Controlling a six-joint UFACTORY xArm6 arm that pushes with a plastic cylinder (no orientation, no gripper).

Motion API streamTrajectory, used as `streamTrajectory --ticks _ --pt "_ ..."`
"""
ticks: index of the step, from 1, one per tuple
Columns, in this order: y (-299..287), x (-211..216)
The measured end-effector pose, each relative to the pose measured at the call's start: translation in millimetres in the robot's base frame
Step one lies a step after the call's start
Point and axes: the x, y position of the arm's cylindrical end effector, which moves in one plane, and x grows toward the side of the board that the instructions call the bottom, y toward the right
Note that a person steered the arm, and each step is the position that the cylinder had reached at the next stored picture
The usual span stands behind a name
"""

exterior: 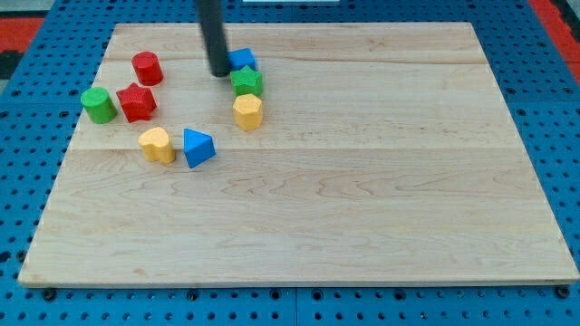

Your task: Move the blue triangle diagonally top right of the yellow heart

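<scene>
My tip (220,72) rests on the wooden board (362,181) at the far left, just beside the left edge of a blue block (243,60) and just above-left of the green star (246,81). I have no fingers to open or close, only this bare rod, and it holds nothing.

The blue triangle (198,148) lies nearer, touching or almost touching the right side of the yellow heart (158,145). It needs to end up to the right of the heart and farther away, so it has only a short way to go.

My tip is well apart from the triangle, and the green star and the yellow hexagon (247,112) stand to the right of the path between us in a tight column. If I come straight down the board, I would likely pass to the left of those two.

I judge the safer route is to swing round to the triangle's near left corner. The danger there is the heart: it sits so close that my tip may clip it and drag the reference along.

A pointed triangle may also spin off my tip instead of sliding straight. The red star (137,101), red cylinder (147,69) and green cylinder (98,105) on the left look out of harm's way.
</scene>
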Motion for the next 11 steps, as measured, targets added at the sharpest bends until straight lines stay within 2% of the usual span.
streamTrajectory --ticks 2,4,6,7,8,10,11 --pt "-78.9 21.3" --pt "-98.5 107.3" --pt "-91.3 155.8" --pt "-34.9 154.9" --pt "-18.3 155.3" --pt "-5.8 157.1" --pt "-18.6 151.0"
